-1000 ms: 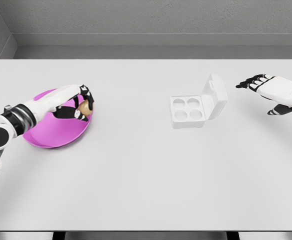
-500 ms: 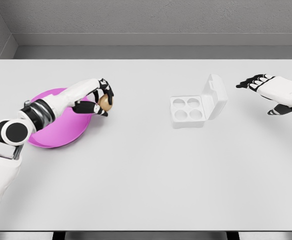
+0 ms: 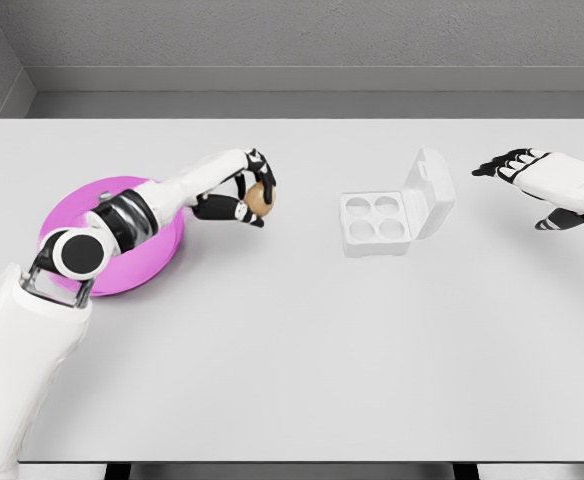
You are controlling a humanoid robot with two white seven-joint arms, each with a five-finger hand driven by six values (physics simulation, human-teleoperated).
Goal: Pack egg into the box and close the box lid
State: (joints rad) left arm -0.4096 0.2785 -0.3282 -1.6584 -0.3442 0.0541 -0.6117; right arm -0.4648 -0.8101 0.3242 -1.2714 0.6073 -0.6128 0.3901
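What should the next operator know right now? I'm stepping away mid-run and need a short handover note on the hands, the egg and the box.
Left hand: shut on the egg, held above the table between the pink bowl and the box.
Right hand: open, holds nothing, hovering right of the box.
Box: lid standing open, all four cups empty.
Done: egg is out of the bowl.
Left: carry the egg on to the box, set it in a cup, release, then close the lid, probably with the right hand since it waits beside it.
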